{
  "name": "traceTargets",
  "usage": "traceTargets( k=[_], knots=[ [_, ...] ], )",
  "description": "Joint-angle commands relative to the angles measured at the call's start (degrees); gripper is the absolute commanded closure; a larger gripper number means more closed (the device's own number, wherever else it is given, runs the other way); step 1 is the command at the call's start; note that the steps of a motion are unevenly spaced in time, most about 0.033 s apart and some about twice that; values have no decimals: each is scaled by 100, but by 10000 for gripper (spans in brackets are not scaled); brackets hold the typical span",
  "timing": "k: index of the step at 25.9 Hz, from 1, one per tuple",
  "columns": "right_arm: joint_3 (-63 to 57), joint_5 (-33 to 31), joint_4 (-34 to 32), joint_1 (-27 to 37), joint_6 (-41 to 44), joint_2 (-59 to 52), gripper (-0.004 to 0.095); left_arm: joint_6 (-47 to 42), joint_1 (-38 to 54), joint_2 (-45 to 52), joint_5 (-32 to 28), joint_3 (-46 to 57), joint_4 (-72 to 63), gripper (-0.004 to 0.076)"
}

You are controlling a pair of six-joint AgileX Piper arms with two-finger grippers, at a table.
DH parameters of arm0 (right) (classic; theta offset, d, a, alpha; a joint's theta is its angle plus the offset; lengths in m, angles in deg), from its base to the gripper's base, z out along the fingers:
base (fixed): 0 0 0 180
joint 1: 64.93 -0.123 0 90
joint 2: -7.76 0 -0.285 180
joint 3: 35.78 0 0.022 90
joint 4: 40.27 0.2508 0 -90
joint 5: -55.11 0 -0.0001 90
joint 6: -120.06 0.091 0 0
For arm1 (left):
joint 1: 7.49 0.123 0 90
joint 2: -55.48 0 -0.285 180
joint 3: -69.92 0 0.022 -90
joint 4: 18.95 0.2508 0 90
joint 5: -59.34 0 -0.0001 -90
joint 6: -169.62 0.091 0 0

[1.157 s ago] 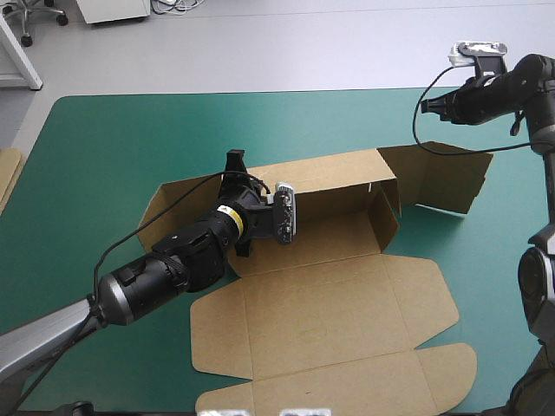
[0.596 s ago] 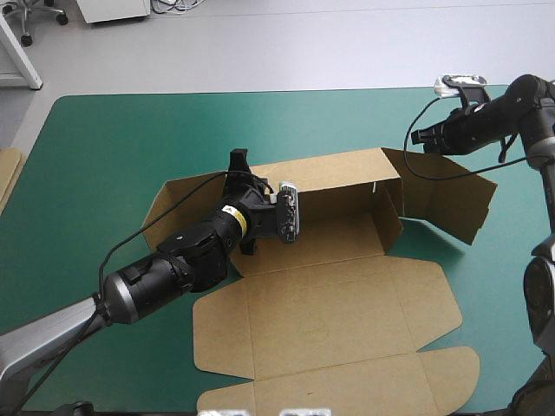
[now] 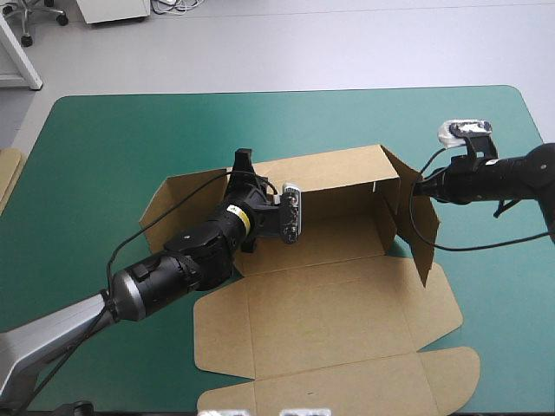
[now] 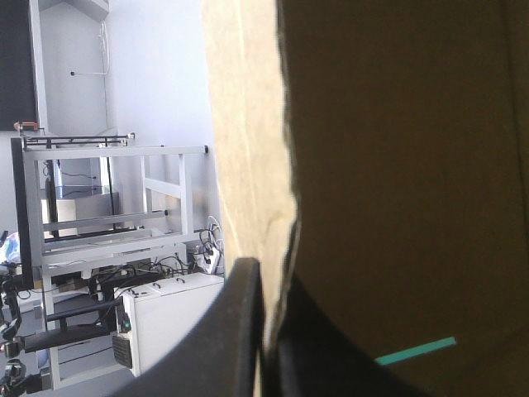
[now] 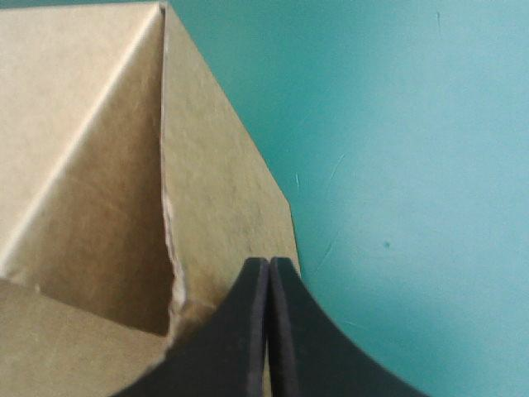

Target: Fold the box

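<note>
Box (image 3: 321, 316) lies in the middle of the table (image 3: 113, 147), on the teal-green cover, a bit nearer the right side. It is brown and only partly made. The big lid part (image 3: 347, 381) lies flat on the side near the robot. The long back wall (image 3: 334, 173) stands up. A side flap (image 3: 173, 204) sticks out at the left end of that wall and leans outward. Another side flap (image 3: 418, 230) at the right end stands up and is turned in toward the near side. The left gripper (image 3: 240, 165) is at the top edge of the back wall, near its left end. In the left wrist view its black fingers (image 4: 240, 331) are pinched on the board (image 4: 397, 165), one on each side of the thin sheet, so it has a tight grip on the wall. The right gripper (image 3: 421, 185) comes in from the right and its tip touches the outside of the right flap. In the right wrist view the right gripper (image 5: 269, 263) has its two fingers pressed together in one point, with nothing between them, right against the flap (image 5: 215, 190). A bit of more board (image 3: 7, 173) shows at the table's left edge.
</note>
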Motion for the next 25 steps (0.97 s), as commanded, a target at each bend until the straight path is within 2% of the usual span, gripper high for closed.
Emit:
traceTargets(
  k=[1, 10, 15, 20, 22, 23, 25],
  knots=[
    [-464, 598, 530, 35, -667, -568, 928, -118, -52, 129, -265, -132, -62, 734],
    [-2022, 1640, 2026, 35, -2958, -1569, 928, -141, -52, 82, -285, -132, -62, 734],
    [-2599, 1576, 3020, 35, -4303, -1629, 928, -141, -52, 72, -285, -132, -62, 734],
    [-2807, 1128, 3115, 35, -4773, -1629, 894, -141, -52, 72, -285, -132, -74, 734],
    [-2807, 1116, 3236, 35, -5040, -1629, 762, -169, -52, 72, -285, -132, -84, 734],
    [-2807, 1172, 3291, 35, -5078, -1629, 607, -169, -52, 72, -285, -132, -84, 734],
    [-2807, 1329, 3387, 24, -5162, -1629, 406, -169, -52, 72, -285, -132, -84, 734]
  ],
)
